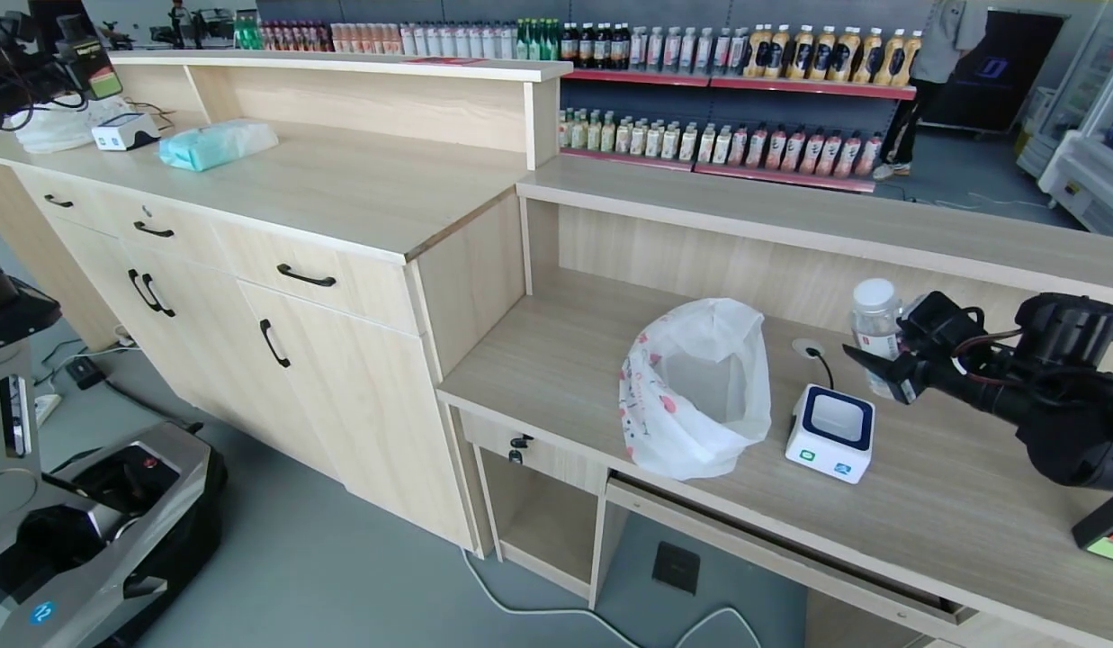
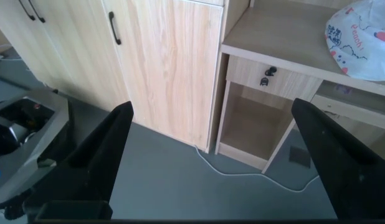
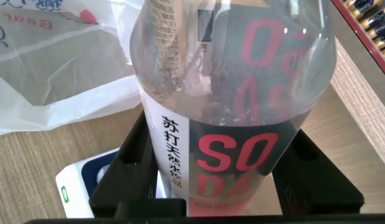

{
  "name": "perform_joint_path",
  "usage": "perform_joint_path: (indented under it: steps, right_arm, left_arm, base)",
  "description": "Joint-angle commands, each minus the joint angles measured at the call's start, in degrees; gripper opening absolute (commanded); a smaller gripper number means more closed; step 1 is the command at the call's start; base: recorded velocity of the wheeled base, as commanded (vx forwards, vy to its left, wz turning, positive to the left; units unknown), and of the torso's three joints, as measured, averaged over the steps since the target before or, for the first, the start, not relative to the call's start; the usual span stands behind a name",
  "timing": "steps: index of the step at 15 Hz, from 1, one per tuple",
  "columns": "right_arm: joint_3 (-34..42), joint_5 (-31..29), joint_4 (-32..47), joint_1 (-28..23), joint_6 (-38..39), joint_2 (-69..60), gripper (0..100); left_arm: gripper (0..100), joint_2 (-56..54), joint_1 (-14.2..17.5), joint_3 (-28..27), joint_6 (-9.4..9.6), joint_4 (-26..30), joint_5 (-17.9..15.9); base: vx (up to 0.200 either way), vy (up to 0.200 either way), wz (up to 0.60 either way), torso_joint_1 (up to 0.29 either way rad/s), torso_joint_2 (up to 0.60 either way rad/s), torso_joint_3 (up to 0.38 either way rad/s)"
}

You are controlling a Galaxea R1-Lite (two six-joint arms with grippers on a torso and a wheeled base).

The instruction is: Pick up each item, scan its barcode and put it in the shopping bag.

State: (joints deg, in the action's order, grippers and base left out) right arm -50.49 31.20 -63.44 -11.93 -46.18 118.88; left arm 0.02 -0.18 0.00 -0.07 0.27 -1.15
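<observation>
The right gripper [image 1: 880,367] held the soda bottle [image 1: 874,317] tight — likely the scanning step. Next, its barcode would need to face the scanner [image 1: 830,434].

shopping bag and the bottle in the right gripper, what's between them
In the head view, the scanner and its cable sit on the counter between the shopping bag and the bottle.

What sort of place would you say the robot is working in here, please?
Most likely a small shop's checkout: drink shelves behind, a scanner and a shopping bag on the counter.
</observation>
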Motion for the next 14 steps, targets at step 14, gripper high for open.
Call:
perform_joint_path:
  steps: [14]
  right_arm:
    - [-6.99, 6.16, -0.46, 1.74, -6.38, 6.89, 0]
  left_arm:
    - [100, 0.06, 0.01, 0.00, -0.01, 0.00, 0.00]
  base:
    - [0.000, 0.000, 0.00, 0.000, 0.00, 0.000]
